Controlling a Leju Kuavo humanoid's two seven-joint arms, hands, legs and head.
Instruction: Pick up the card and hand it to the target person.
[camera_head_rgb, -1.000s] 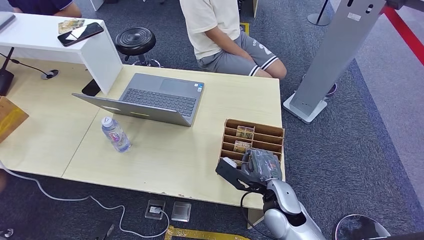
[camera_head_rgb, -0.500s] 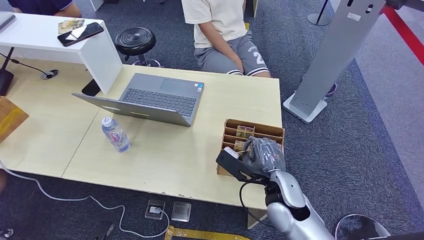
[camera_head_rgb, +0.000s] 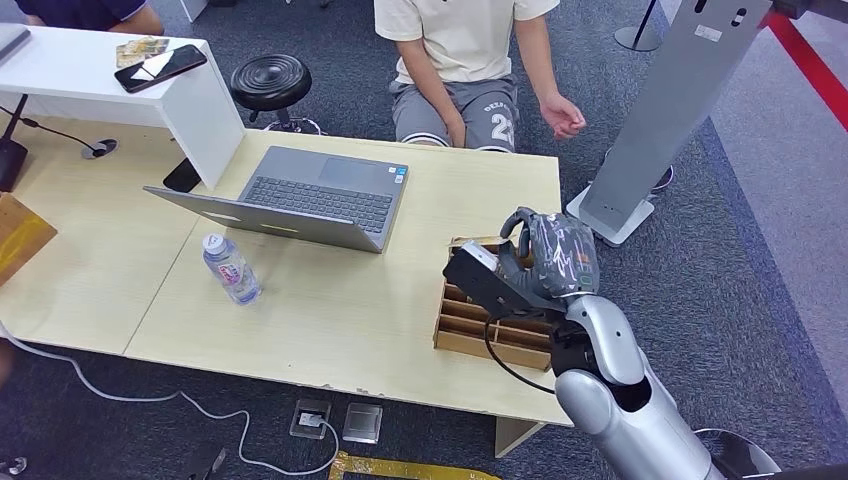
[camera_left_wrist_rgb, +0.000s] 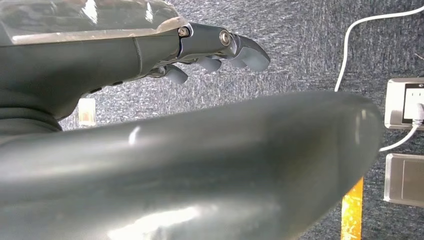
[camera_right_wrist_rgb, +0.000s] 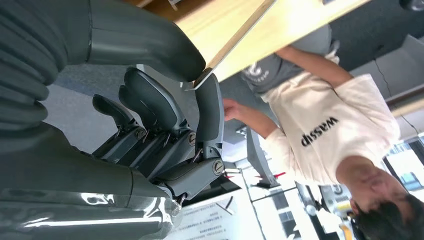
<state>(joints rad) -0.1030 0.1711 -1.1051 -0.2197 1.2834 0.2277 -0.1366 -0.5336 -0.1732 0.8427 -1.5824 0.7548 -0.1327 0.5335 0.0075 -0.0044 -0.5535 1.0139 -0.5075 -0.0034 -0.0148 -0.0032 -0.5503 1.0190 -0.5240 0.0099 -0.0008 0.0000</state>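
1 right hand (camera_head_rgb: 545, 262) raised over 1 wooden card box (camera_head_rgb: 497, 330) on counter (camera_head_rgb: 340, 300); fingers (camera_right_wrist_rgb: 209, 107) pinch 1 card (camera_right_wrist_rgb: 235, 47), mostly hidden. Left hand (camera_left_wrist_rgb: 220, 47) empty, fingers loose. 1 person (camera_head_rgb: 465, 60) opposite, head cut off.

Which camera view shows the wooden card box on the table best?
The head view shows it best: the wooden card box sits near the table's right front corner, its slotted compartments seen from above, with the right hand raised over its far end. The wrist views give nothing clear of the box.
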